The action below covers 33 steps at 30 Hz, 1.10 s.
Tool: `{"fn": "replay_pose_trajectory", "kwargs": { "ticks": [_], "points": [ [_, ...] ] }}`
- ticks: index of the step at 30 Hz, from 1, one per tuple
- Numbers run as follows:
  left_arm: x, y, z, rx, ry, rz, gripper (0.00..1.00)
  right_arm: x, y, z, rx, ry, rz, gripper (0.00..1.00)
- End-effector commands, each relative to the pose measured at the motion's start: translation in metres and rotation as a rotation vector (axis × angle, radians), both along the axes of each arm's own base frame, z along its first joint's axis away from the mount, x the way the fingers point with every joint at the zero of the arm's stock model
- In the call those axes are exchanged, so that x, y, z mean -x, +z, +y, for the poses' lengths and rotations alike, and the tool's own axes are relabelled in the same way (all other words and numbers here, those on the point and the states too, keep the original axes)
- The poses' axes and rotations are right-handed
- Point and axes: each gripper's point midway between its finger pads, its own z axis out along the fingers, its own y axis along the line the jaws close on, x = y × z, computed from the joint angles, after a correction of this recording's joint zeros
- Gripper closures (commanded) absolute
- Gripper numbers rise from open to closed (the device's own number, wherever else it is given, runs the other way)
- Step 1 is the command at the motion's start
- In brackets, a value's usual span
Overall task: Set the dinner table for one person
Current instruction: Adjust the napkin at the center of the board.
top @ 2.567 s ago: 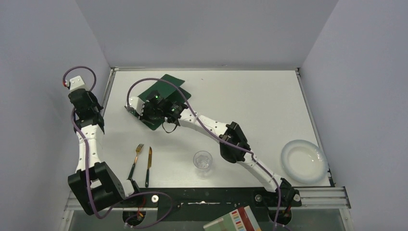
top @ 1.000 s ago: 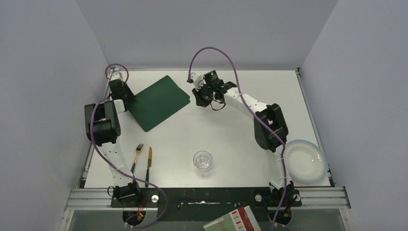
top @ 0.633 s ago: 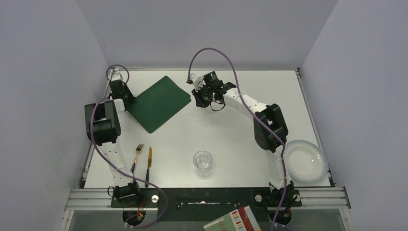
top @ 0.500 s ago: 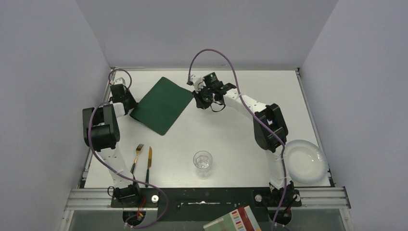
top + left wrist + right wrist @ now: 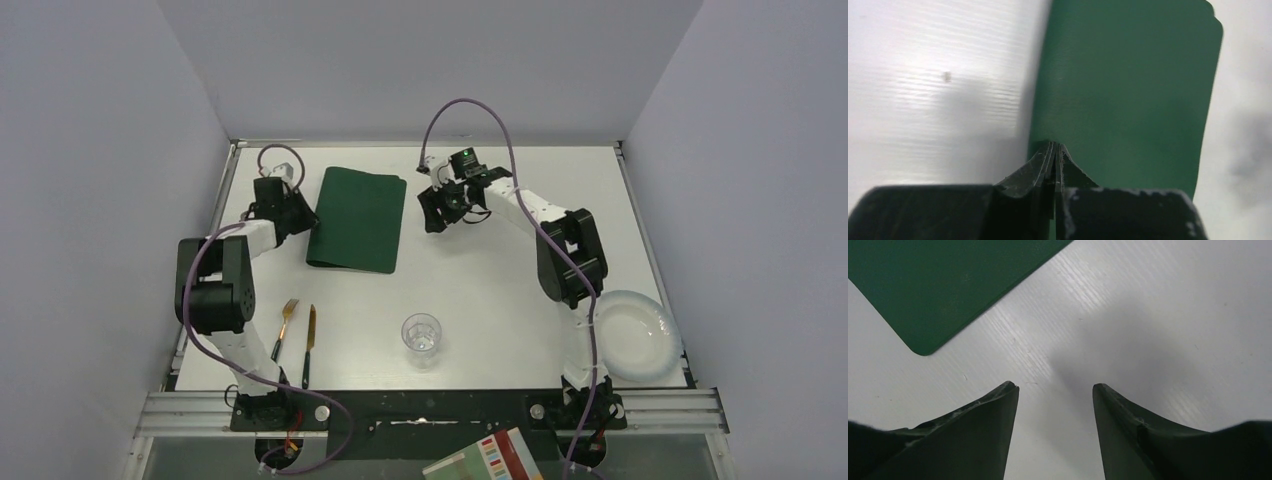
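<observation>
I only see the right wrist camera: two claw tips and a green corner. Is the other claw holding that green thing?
Observer: No, the left claw is shut at the placemat's edge.
Operator: Where's the plate?
Observer: The white plate sits at the table's near right corner.
Operator: Any fork?
Observer: A fork lies beside a knife near the table's left front edge.

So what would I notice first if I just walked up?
The dark green placemat at the far left of the white table, with the left gripper shut at its edge. The right gripper hangs open just beside it. Nearer, a clear glass stands mid-table.
</observation>
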Motion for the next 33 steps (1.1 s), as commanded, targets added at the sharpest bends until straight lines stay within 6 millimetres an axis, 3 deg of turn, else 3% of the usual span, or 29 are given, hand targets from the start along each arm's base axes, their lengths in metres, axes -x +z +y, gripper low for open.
{"fn": "replay_pose_trajectory", "kwargs": {
  "ticks": [1, 6, 12, 15, 19, 25, 29, 33],
  "points": [
    [-0.015, 0.016, -0.048, 0.04, -0.114, -0.047, 1.0, -0.014, 0.005, -0.018, -0.106, -0.056, 0.11, 0.42],
    [-0.015, 0.006, -0.058, 0.037, -0.132, -0.021, 1.0, -0.01, -0.002, -0.029, -0.13, -0.059, 0.182, 0.4],
    [-0.006, -0.012, -0.052, 0.017, -0.118, 0.014, 1.0, -0.002, -0.017, -0.03, -0.112, -0.042, 0.233, 0.4],
    [-0.005, -0.011, -0.045, -0.008, -0.106, 0.013, 1.0, -0.004, -0.017, -0.03, -0.115, -0.043, 0.229, 0.41],
    [-0.009, 0.006, -0.04, -0.02, -0.104, -0.02, 1.0, -0.005, -0.018, -0.029, -0.114, -0.046, 0.228, 0.42],
    [-0.021, 0.051, -0.032, -0.039, -0.089, -0.105, 1.0, -0.005, -0.021, -0.026, -0.116, -0.042, 0.232, 0.43],
    [-0.027, 0.077, -0.009, -0.085, -0.008, -0.161, 1.0, -0.002, -0.023, -0.021, -0.115, -0.032, 0.237, 0.44],
    [-0.029, 0.084, 0.021, -0.123, 0.073, -0.181, 1.0, 0.001, -0.026, -0.018, -0.112, -0.026, 0.241, 0.45]
  ]
}}
